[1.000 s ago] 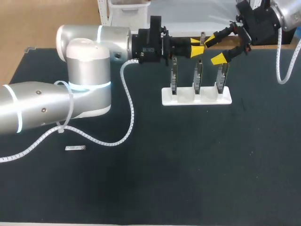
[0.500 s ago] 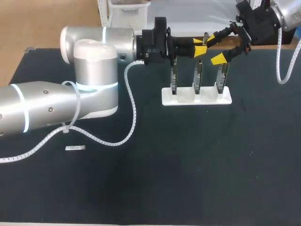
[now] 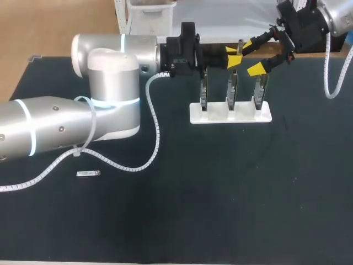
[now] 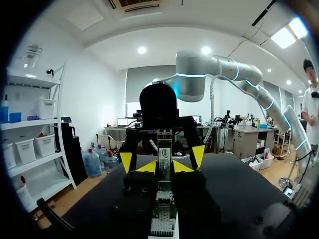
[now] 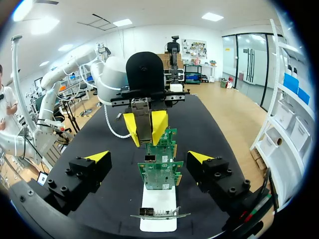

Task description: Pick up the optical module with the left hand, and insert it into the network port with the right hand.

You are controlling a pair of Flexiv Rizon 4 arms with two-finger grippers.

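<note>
The table (image 3: 231, 210) wears a dark, near-black mat. Past its far edge lies a tan, wood-toned floor (image 3: 55, 25). The room has white walls (image 4: 94, 99) and a white ceiling (image 4: 164, 45) with lights (image 4: 142, 50) set into it. White shelving (image 4: 35, 124) with storage boxes lines one side, and glass partitions (image 5: 246, 55) line another.

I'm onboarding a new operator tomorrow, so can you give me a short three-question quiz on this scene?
1. True or false: the left pincer is shut on the optical module.
2. How many network cards stand upright in the white stand?
3. The right pincer is: A) open, B) shut on a card, C) out of view.

Key: 1 true. 2 three. 3 A.
</note>
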